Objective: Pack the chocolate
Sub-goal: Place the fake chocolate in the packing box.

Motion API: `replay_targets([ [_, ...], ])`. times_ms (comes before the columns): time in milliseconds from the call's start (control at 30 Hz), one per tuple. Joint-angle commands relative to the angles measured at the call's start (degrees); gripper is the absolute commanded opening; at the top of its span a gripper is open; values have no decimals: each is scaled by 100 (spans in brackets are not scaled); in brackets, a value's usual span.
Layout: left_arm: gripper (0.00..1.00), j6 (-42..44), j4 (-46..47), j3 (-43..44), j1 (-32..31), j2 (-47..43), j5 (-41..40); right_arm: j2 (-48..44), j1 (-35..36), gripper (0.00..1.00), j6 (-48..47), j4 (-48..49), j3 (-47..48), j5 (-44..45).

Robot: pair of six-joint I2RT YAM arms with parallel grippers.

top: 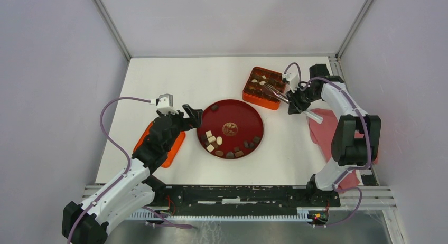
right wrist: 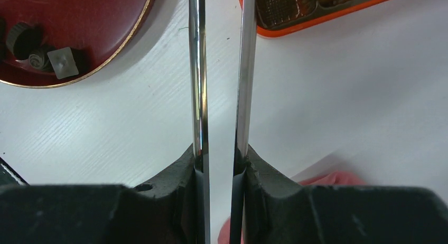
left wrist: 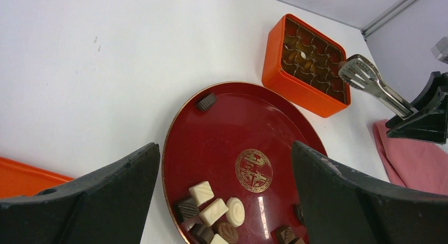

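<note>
Several chocolates [top: 214, 143], cream and brown, lie on the near part of a red plate [top: 238, 113]; more sit in the orange gridded box [top: 252, 94]. My left gripper [top: 193, 114] is open and empty at the plate's left rim. In the left wrist view its fingers [left wrist: 105, 202] frame the plate [left wrist: 232, 122] and the chocolates [left wrist: 211, 209]; one dark piece [left wrist: 206, 101] lies alone at the far rim. My right gripper [top: 294, 99] is shut on metal tongs [top: 277, 92], whose tips [left wrist: 359, 72] hover over the box [left wrist: 296, 88]. I see a brown chocolate held in the tips.
An orange lid [top: 171, 149] lies under my left arm, left of the plate. A pink cloth [top: 325, 128] lies under my right arm. The right wrist view shows the tongs' arms [right wrist: 198, 69], the plate edge [right wrist: 121, 48], the box corner [right wrist: 317, 23] and the cloth [right wrist: 327, 180].
</note>
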Motion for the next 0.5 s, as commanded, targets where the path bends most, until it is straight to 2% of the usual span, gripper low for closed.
replay_targets([
  [0, 98, -107, 267, 17, 26, -2, -61, 204, -143, 7, -142, -23, -7, -439],
  [467, 98, -107, 258, 33, 21, 1, -60, 749, -320, 19, -80, 150, 78, -448],
])
